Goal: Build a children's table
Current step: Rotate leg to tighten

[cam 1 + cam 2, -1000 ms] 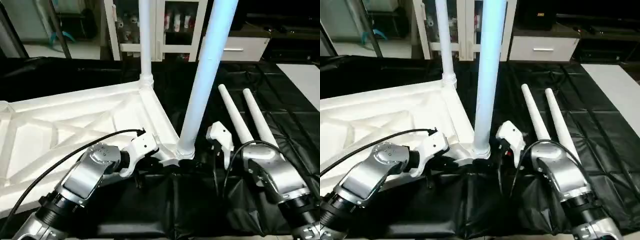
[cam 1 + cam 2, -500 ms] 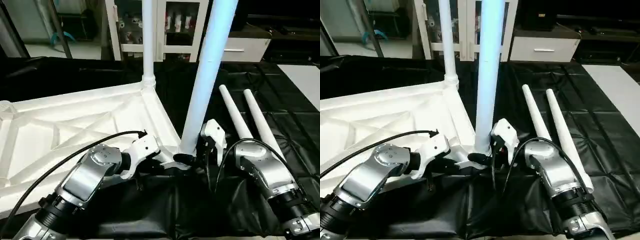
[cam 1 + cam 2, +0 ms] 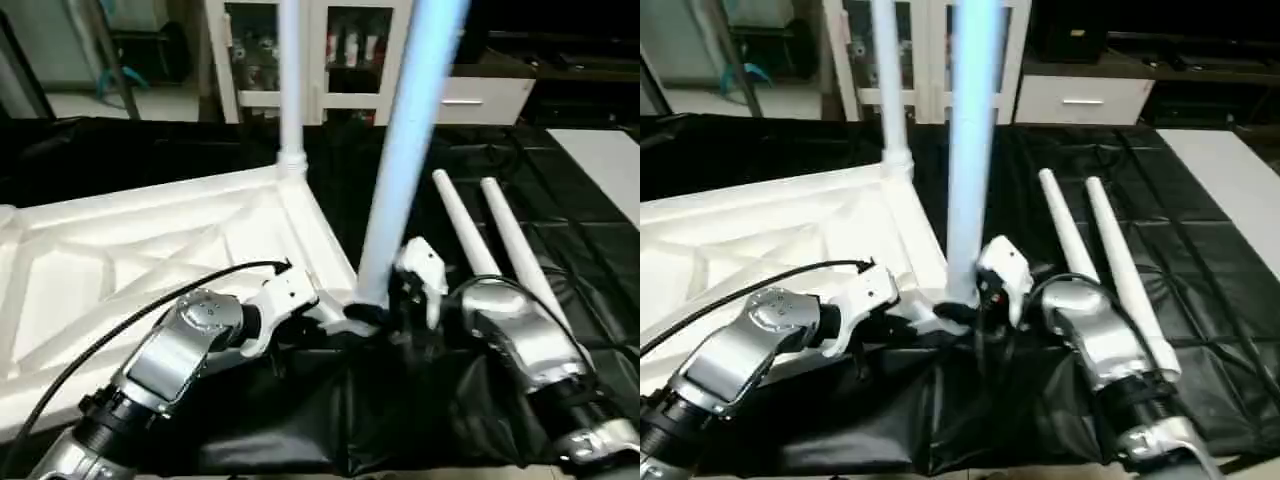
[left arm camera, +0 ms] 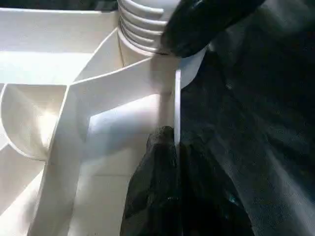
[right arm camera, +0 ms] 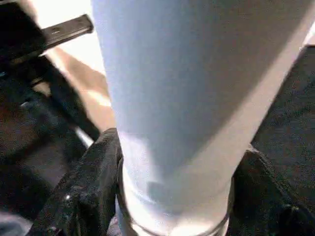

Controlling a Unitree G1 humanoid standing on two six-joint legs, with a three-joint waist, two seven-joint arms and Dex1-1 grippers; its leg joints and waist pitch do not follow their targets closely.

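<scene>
The white tabletop [image 3: 150,250] lies upside down on the black cloth, its X ribs facing up. One leg [image 3: 290,80] stands upright in the far corner socket. Another leg [image 3: 400,170] stands in the near corner socket. Two loose legs [image 3: 460,225] [image 3: 510,240] lie side by side on the cloth to the right. My left gripper [image 4: 172,142] is shut on the tabletop's thin rim beside the near corner. My right gripper [image 5: 172,196] clasps the base of the near leg, with a finger [image 5: 93,182] pressed on each side.
A white cabinet [image 3: 330,50] with glass doors and a white drawer unit [image 3: 480,95] stand behind the work. A flat white board [image 3: 600,150] lies at the far right. The black cloth [image 3: 400,420] reaches the front edge.
My right gripper has moved left from beside the loose legs to the near leg's base, and its fingers have closed in around it. The left gripper has kept its hold.
</scene>
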